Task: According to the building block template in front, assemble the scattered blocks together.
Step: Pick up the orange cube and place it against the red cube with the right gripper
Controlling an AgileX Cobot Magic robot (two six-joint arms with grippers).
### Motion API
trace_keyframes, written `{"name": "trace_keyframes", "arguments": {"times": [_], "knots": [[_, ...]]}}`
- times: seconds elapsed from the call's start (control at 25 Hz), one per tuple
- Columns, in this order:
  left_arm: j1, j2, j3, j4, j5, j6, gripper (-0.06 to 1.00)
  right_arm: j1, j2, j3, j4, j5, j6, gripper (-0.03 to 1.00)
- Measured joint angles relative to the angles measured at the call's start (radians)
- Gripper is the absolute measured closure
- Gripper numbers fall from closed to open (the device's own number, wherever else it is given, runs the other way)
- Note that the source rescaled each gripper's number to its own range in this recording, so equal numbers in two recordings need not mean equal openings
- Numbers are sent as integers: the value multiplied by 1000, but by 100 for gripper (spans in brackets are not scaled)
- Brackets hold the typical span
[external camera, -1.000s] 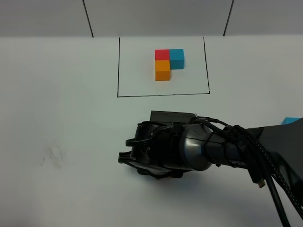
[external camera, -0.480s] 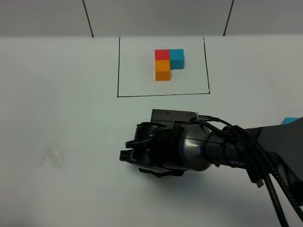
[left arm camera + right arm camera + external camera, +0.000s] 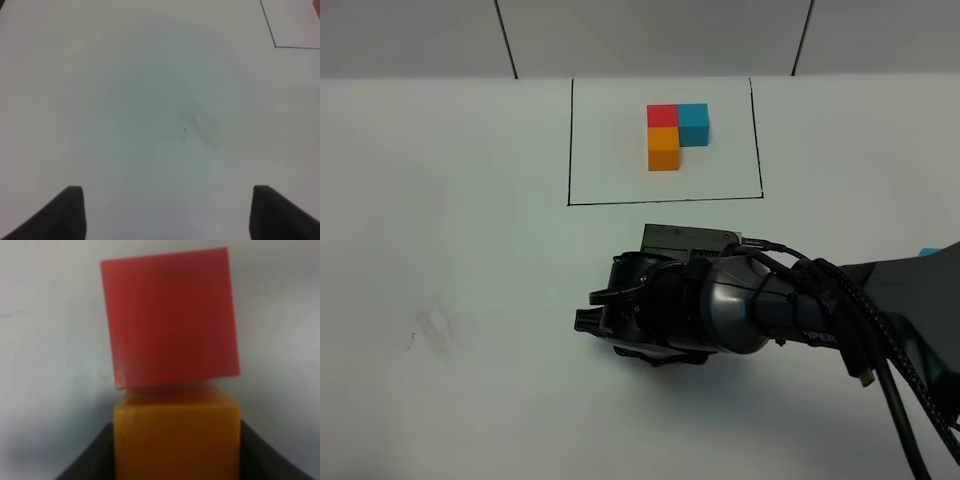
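Clamping the loose orange cube [image 3: 175, 435] between its two dark fingers, the right gripper [image 3: 175, 456] has its jaws drawn in against the cube's opposite side faces. The loose red cube [image 3: 170, 317] sits on the table just past the orange one, touching its far face. It is turned slightly out of square, so the two edges do not run parallel. Together the pair makes a short line running straight out along the gripper's reach. Both cubes are plain, smooth-faced and sharp-edged, with a dull sheen.

From the high camera the right arm [image 3: 720, 310] reaches across the middle of the white, matte table [image 3: 450, 250]. Its rounded dark casing and braided cables [image 3: 880, 360] cover that pair. A corner of the light blue cube [image 3: 929, 252] shows at the right edge, behind the arm and well apart from the other two.

The building block template [image 3: 672, 132] lies farther back, inside a thin drawn black rectangle [image 3: 570, 140]. Its long leg, red over orange, runs from far to near, and the blue cube juts right from the red end.

The left gripper [image 3: 172, 212] hangs over bare table with its fingertips spread wide and nothing between them. A faint grey smudge [image 3: 202, 127] marks the surface below.
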Motion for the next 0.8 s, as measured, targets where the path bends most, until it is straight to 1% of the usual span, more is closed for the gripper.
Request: {"name": "trace_keyframes", "arguments": {"times": [0.36, 0.6, 0.8], "knots": [[0, 0, 0, 0, 0, 0, 42, -4, 12, -13, -12, -1, -1, 81], [0, 0, 0, 0, 0, 0, 42, -4, 14, -13, -18, -4, -54, 81], [0, 0, 0, 0, 0, 0, 42, -6, 14, -13, -18, -9, -125, 81]]}}
